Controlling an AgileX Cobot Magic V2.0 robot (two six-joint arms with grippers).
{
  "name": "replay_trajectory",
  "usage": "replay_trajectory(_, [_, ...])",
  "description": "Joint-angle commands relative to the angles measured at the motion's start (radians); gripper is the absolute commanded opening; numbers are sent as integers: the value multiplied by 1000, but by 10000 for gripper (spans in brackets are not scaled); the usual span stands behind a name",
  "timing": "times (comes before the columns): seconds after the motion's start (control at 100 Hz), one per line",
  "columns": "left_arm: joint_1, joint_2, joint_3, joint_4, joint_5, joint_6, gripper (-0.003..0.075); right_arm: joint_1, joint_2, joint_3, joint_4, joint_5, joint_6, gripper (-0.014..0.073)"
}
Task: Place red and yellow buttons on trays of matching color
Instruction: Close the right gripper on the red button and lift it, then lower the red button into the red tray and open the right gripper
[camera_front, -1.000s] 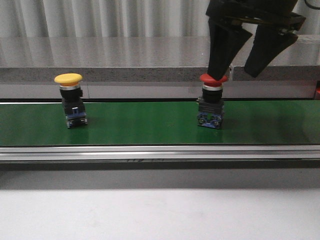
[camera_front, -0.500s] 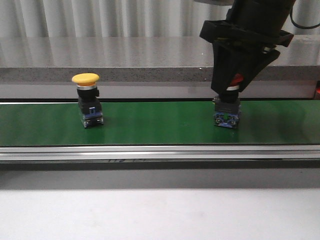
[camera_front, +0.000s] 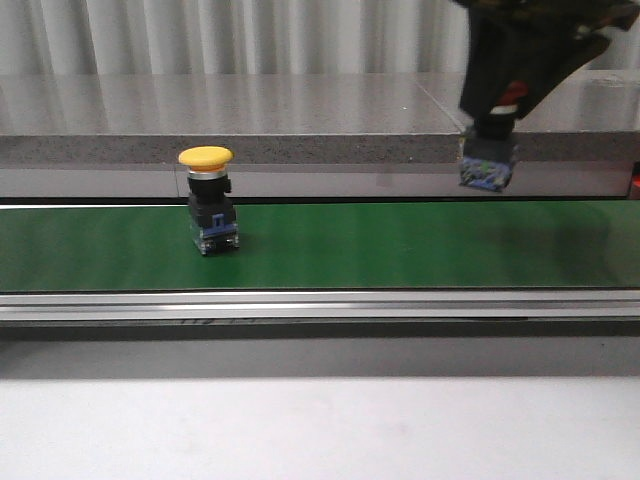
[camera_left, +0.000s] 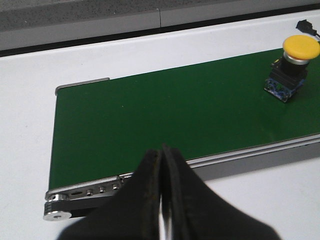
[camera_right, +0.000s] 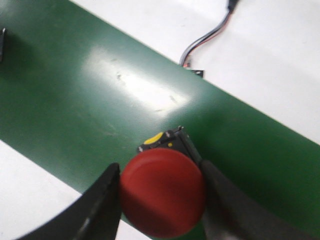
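Observation:
The red button hangs above the green belt at the right, its blue base clear of the surface. My right gripper is shut on its red cap, one black finger on each side. The yellow button stands upright on the belt at the left of centre, untouched. In the left wrist view the yellow button shows far off near the belt's edge. My left gripper is shut and holds nothing, over the white table beside the belt's end. The trays are out of view.
A grey stone ledge runs behind the belt, and a metal rail runs along its front. White table lies in front. A thin cable with a connector lies on the white surface beyond the belt.
My right gripper came down, shut on the red button's cap and lifted it up and to the right, off the belt. The yellow button has travelled right along the belt.

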Motion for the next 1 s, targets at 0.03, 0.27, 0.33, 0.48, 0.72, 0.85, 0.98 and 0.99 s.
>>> replay_trajectory(0.03, [-9, 0, -27, -6, -72, 3, -20, -101, -97, -33, 9, -27, 4, 150])
replay_trajectory(0.27, [-9, 0, -27, -6, -72, 3, -20, -336, -144, -33, 9, -27, 4, 150])
replay_trajectory(0.33, [-9, 0, -27, -6, -72, 3, -20, -390, -144, -33, 9, -25, 4, 150])
replay_trajectory(0.48, [-9, 0, -27, -6, -72, 3, -20, -532, -144, -33, 9, -37, 4, 150])
replay_trajectory(0.72, [-9, 0, -27, -6, -72, 3, -20, -724, -127, -33, 9, -71, 96, 150])
replay_trajectory(0.85, [-9, 0, -27, -6, -72, 3, -20, -788, -97, -33, 9, -85, 161, 150])
replay_trajectory(0.98, [-9, 0, -27, -6, -72, 3, -20, -816, -47, -33, 9, -111, 181, 150])
replay_trajectory(0.99, [-9, 0, -27, -6, -72, 3, -20, -817, -40, -33, 9, -114, 181, 150])
